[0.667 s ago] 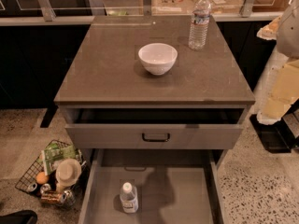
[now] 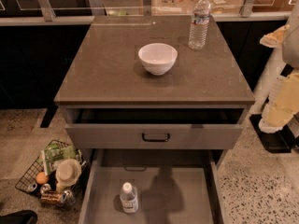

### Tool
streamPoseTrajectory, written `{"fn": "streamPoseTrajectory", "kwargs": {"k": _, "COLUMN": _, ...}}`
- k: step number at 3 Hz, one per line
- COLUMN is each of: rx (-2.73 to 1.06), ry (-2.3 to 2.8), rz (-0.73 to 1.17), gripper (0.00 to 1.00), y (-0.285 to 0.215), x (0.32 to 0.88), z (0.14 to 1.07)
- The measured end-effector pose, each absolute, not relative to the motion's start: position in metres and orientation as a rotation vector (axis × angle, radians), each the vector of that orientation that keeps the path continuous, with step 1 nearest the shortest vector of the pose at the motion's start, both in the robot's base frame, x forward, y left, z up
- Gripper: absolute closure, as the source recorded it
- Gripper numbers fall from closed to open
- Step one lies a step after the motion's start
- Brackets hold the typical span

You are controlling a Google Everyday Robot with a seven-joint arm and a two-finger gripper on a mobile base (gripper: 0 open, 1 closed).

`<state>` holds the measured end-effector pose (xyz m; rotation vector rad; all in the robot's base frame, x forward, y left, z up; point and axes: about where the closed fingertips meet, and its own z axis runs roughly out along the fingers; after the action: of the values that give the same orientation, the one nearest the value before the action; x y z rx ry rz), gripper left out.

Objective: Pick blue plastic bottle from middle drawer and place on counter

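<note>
We have hold of nothing yet. The blue plastic bottle [image 2: 129, 198] stands upright on the bare floor of the middle drawer [image 2: 187, 190], left of centre and near the left wall. The gripper [image 2: 276, 35] appears to be part of the pale arm at the right edge of the view, about level with the tabletop [image 2: 103, 73] and well apart from the bottle. It is fully open, and we see nothing in it.

The step in hand is the reach. We should come down from above, in front of the upper drawer [image 2: 112, 136], which is pulled partly out and overhangs the back of the middle one. We should close on the bottle's body below the white cap, keep off the left wall, and lift straight up before swinging across. For the placement, the front left of the tabletop lies well apart from the white bowl [image 2: 158, 58] and the water bottle [image 2: 199, 21].
</note>
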<state>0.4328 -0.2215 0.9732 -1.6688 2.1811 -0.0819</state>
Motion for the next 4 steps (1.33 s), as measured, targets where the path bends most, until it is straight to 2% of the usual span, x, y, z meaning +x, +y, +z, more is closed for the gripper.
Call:
{"fn": "streamPoseTrajectory", "kwargs": {"k": 2, "rx": -1.506, "ry": 2.019, "rz": 0.117, "gripper": 0.0, "y": -0.24, "x": 0.404, "z": 0.893}}
{"fn": "streamPoseTrajectory", "kwargs": {"k": 4, "rx": -1.364, "ry": 1.778, "rz": 0.391, "gripper": 0.0, "y": -0.209, "x": 0.394, "z": 0.78}}
